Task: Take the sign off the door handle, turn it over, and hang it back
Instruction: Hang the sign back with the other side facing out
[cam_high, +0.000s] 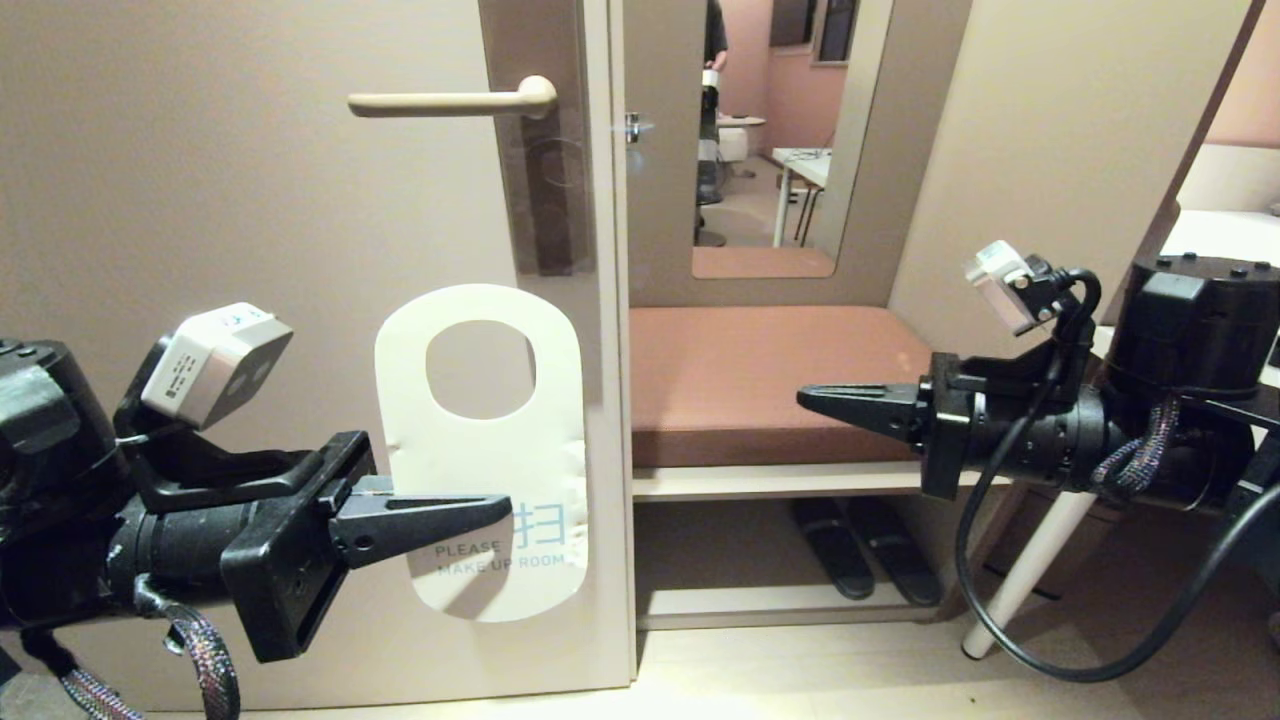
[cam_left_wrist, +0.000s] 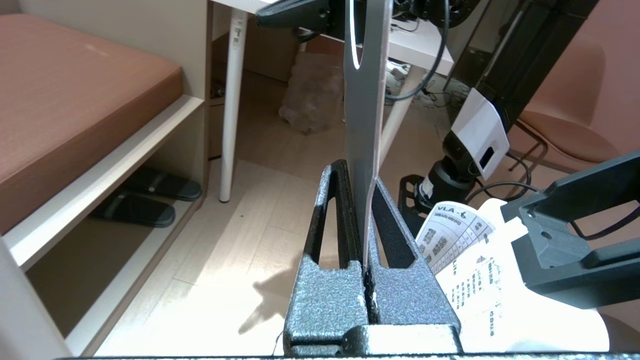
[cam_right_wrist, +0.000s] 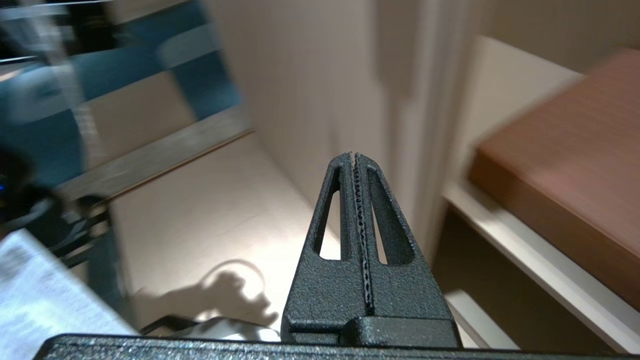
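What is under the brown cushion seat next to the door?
Under the bench cushion is a pale shelf, then two dark slippers side by side on the lower ledge. Further back is shadowed.

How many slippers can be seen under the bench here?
2: a dark pair side by side on the floor under the bench, one slipper nearer the door, the other slipper beside it. Others may be hidden.
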